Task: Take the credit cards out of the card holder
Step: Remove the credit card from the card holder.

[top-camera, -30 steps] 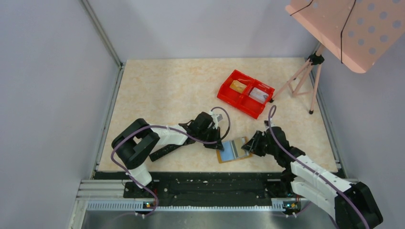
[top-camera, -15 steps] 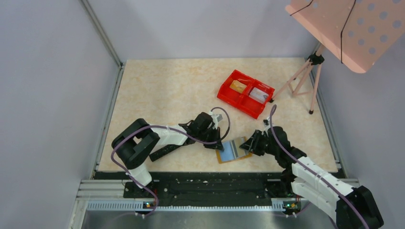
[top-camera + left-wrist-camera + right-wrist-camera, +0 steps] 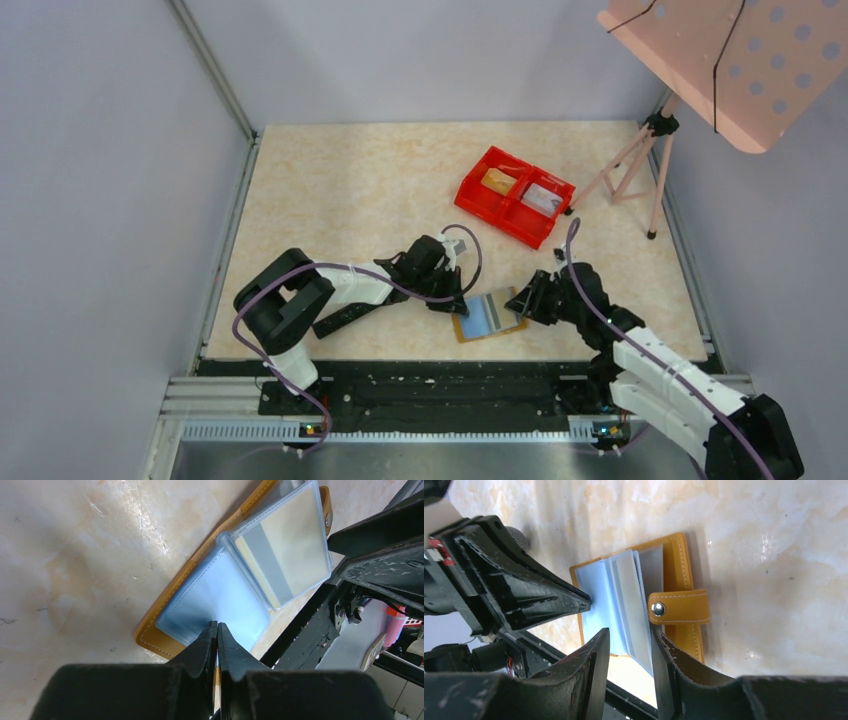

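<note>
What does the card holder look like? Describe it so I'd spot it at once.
Look at the table's near edge, between the left claw and right claw. The card holder lies open there: tan cover, pale-blue sleeves inside, unlike the red tray farther back.

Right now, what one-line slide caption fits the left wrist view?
Closed left gripper rests its tips on the open card holder, a grey-striped card visible inside.

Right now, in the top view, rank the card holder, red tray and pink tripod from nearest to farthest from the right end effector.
1. card holder, directly left of the right end effector.
2. red tray, farther back, mid-table.
3. pink tripod, back right edge.
</note>
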